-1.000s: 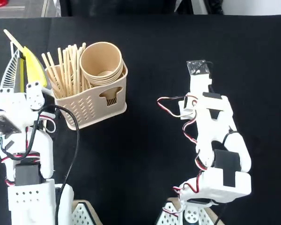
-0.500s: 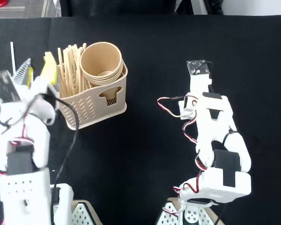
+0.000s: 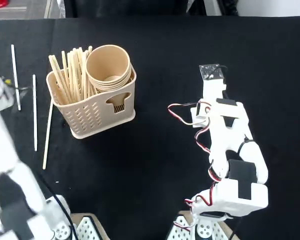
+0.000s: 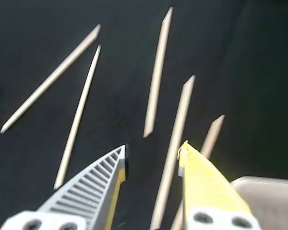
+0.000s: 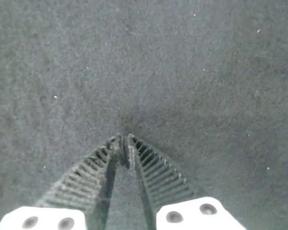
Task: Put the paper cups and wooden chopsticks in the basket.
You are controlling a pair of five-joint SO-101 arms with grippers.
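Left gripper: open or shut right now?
Open. In its wrist view the left gripper has its grey and yellow jaws well apart, over loose chopsticks on the table.

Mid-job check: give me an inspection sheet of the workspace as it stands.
Surface: black cloth, flat.
Job's things: basket holds stacked cups and a bundle of chopsticks; loose chopsticks lie on the cloth beside it, five in the left wrist view.
Clutter: nothing seen.
Grippers: left gripper open above the loose chopsticks, holding nothing; right gripper shut, empty, over bare cloth.
Cables: red and white wires loop off the right arm, clear of the basket.
Surroundings: red thing beyond the table's far edge.
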